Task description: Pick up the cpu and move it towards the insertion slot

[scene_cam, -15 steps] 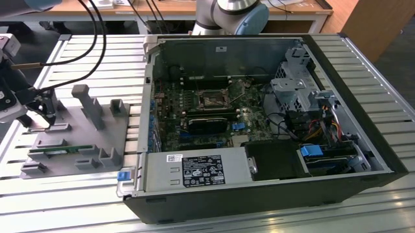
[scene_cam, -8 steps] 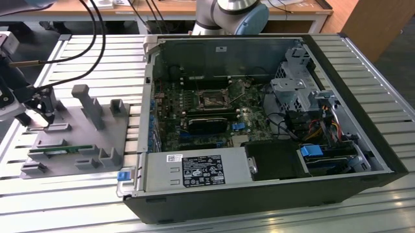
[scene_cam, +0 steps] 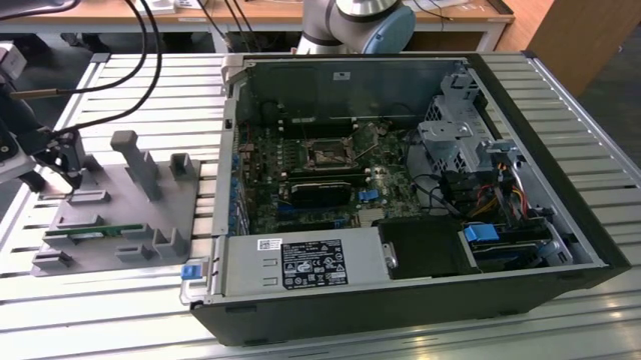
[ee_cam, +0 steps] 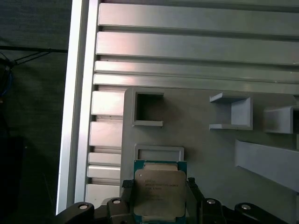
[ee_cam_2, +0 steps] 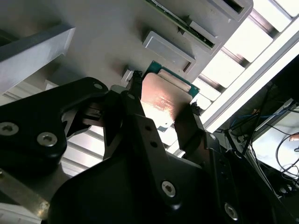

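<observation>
The cpu [ee_cam: 159, 190] is a flat square chip with a shiny silver top and a green rim. In both wrist views it sits between my gripper's black fingers [ee_cam: 127, 193], which press on its two opposite sides. My gripper [ee_cam_2: 161, 106] is shut on the cpu [ee_cam_2: 161, 99], held just above the grey fixture plate [ee_cam: 201, 154]. In the exterior view my gripper [scene_cam: 68, 174] hangs over the plate's far corner at the exterior view's left. The insertion slot [scene_cam: 328, 154], a dark square socket in a silvery frame, lies inside the open computer case [scene_cam: 561, 247], well to the right.
The grey fixture plate [scene_cam: 176, 214] carries upright posts [scene_cam: 135, 161] and a thin green circuit strip [scene_cam: 93, 231]. Black cables [scene_cam: 140, 67] hang above the gripper. The case's near left wall [scene_cam: 228, 165] stands between plate and socket. A slatted aluminium table [scene_cam: 100, 307] lies under everything.
</observation>
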You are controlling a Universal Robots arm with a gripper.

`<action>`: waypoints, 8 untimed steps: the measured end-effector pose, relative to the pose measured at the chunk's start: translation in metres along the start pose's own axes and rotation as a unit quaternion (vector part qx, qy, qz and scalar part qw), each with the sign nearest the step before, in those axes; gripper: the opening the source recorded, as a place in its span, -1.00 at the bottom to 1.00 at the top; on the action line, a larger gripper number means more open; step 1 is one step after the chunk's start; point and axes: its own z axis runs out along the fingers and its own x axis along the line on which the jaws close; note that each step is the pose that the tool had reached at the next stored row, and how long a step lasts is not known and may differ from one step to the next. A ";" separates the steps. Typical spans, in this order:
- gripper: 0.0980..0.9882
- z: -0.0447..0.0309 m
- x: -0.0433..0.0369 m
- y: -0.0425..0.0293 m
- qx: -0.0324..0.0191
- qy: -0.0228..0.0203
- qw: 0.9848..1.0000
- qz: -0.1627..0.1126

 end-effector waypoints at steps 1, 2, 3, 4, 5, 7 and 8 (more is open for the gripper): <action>-0.03 -0.0004 0.0000 0.0000 0.000 0.000 1.000 0.000; -0.03 -0.0007 0.0000 0.0000 0.000 0.000 1.000 0.000; -0.03 -0.0010 0.0000 0.0001 0.000 0.000 1.000 0.000; -0.03 -0.0012 0.0000 0.0001 0.000 0.000 1.000 0.000; -0.03 -0.0015 0.0000 0.0001 0.000 0.000 1.000 0.000; -0.03 -0.0018 0.0000 0.0001 0.000 0.000 1.000 0.000; -0.03 -0.0021 0.0000 0.0001 0.000 0.000 1.000 0.000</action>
